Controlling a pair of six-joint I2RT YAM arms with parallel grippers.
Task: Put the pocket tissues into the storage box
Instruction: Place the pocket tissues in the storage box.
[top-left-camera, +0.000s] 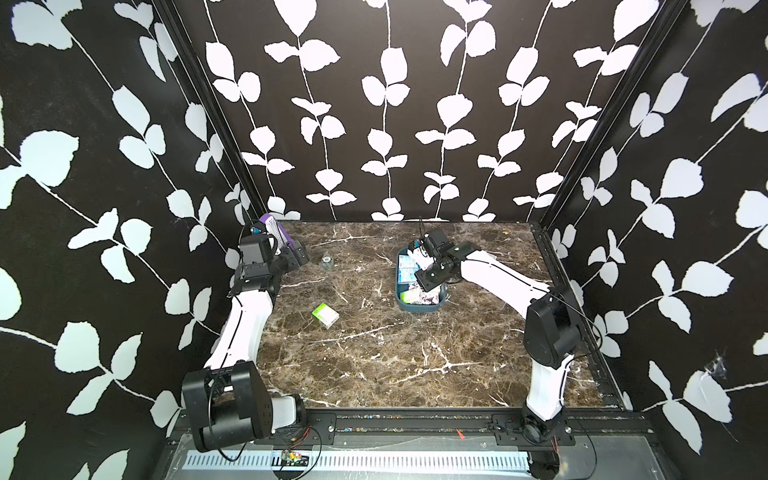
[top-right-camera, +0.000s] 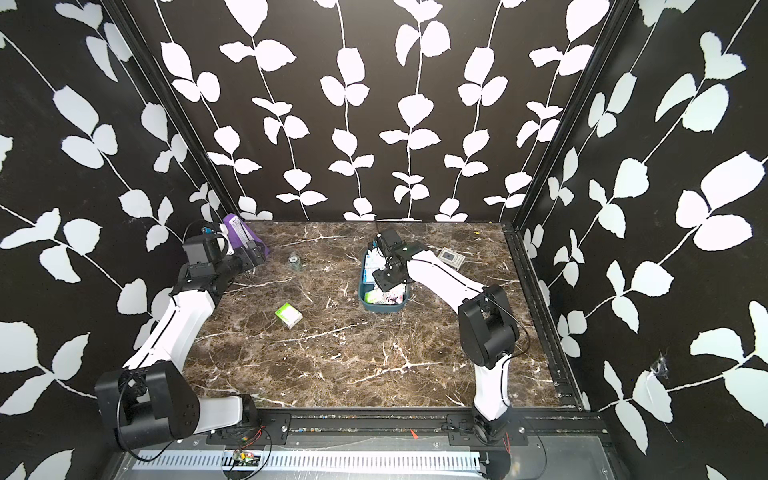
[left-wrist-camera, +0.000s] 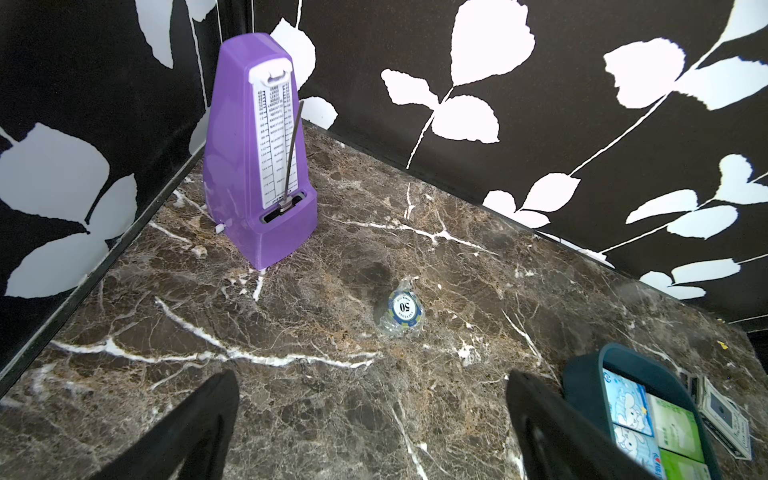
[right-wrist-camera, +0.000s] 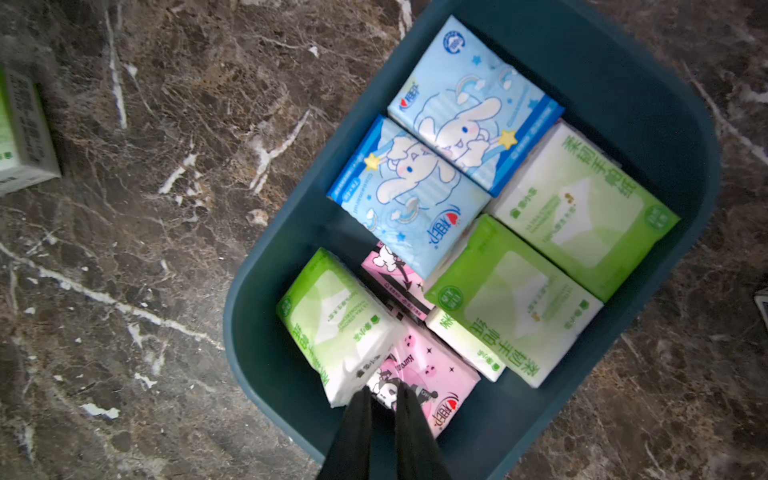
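The teal storage box (top-left-camera: 419, 309) (top-right-camera: 382, 306) (right-wrist-camera: 253, 349) stands right of the table's middle and holds several pocket tissues: blue cartoon packs (right-wrist-camera: 469, 108), green ones (right-wrist-camera: 582, 199) and pink ones (right-wrist-camera: 432, 374). One green pack (top-left-camera: 325, 314) (top-right-camera: 288, 314) (right-wrist-camera: 20, 137) lies loose on the marble to the left of the box. My right gripper (top-left-camera: 424, 287) (top-right-camera: 384, 286) (right-wrist-camera: 384, 395) hangs over the box's near end, its fingers almost together with nothing between them. My left gripper (top-left-camera: 301, 253) (top-right-camera: 259, 253) (left-wrist-camera: 374, 415) is open and empty at the back left.
A purple metronome (top-left-camera: 272, 228) (left-wrist-camera: 262, 158) stands in the back left corner. A wrapped poker chip (top-left-camera: 327, 262) (left-wrist-camera: 401, 309) lies near it. A flat white-grey gadget (top-right-camera: 452, 257) (left-wrist-camera: 723, 411) lies to the right of the box, by the right forearm. Patterned walls close three sides.
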